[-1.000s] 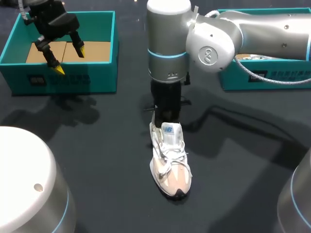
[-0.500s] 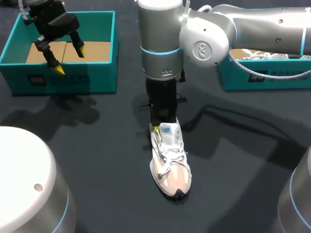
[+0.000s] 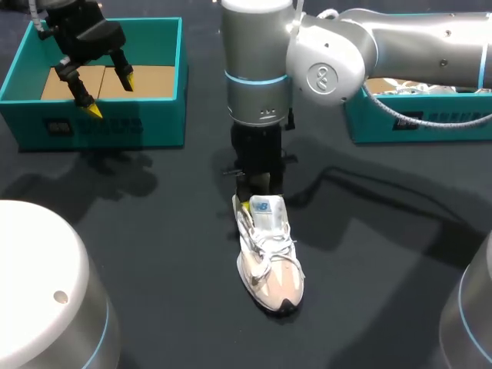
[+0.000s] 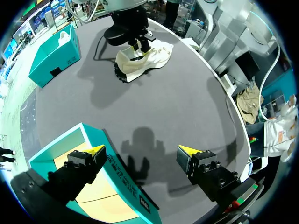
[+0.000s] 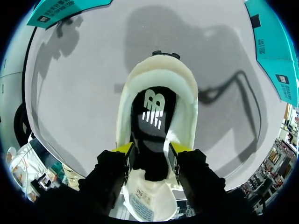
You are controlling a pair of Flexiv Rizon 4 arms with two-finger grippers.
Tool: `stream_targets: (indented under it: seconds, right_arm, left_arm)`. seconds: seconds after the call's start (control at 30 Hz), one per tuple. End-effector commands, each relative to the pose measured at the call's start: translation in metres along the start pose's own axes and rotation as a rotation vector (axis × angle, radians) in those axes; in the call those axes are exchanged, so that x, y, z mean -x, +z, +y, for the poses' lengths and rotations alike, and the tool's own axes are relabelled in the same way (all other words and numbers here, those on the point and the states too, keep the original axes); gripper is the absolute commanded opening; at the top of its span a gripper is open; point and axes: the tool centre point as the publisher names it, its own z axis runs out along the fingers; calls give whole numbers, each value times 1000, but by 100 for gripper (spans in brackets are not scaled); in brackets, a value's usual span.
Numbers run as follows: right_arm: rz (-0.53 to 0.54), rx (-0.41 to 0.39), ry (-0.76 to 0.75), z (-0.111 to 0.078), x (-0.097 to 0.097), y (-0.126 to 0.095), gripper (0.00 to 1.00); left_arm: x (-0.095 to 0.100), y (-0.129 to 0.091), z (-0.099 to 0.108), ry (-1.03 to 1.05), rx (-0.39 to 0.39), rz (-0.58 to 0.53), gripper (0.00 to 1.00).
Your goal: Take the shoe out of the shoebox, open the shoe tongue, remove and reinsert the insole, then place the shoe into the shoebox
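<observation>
A white and beige sneaker (image 3: 269, 261) stands upright on the dark table, toe toward the front edge. My right gripper (image 3: 257, 201) comes straight down at its heel opening. In the right wrist view the right gripper (image 5: 152, 149) is open, its yellow tips inside the cream collar (image 5: 159, 74), with the black insole (image 5: 152, 112) lying between and ahead of them. The white tongue (image 5: 142, 205) is folded back under the gripper. My left gripper (image 3: 110, 94) hangs open and empty over the teal shoebox (image 3: 100, 123) at the back left, far from the sneaker (image 4: 140, 60).
A second teal box (image 3: 415, 123) with white contents sits at the back right under my right arm. The left shoebox (image 4: 117, 186) shows only its tan cardboard floor. Bare dark table lies around the shoe.
My right arm has shifted slightly left over the shoe's heel and its fingers have spread wider. The shoe's heel nudged a little left. The left arm has kept still.
</observation>
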Motion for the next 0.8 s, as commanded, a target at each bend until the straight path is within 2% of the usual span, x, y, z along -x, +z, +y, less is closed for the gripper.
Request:
stream_targets:
  seconds: [0.03, 0.13, 0.27, 0.47, 0.7, 0.8]
  right_arm:
    - [-2, -4, -2, -1, -3, 2, 56]
    - [-2, -6, -3, -1, -4, 2, 64]
    - [-2, -11, -12, -1, -4, 2, 68]
    - [-11, -27, -30, 4, -3, 3, 82]
    - [-5, -51, -40, 11, 0, 7, 81]
    - [-5, -55, -44, 14, 0, 6, 86]
  left_arm:
    - [-1, 0, 0, 0, 2, 0, 100]
    - [-1, 0, 0, 0, 2, 0, 100]
    - [-1, 0, 0, 0, 2, 0, 100]
    - [-1, 0, 0, 0, 2, 0, 100]
    - [-1, 0, 0, 0, 2, 0, 100]
    - [-1, 0, 0, 0, 2, 0, 100]
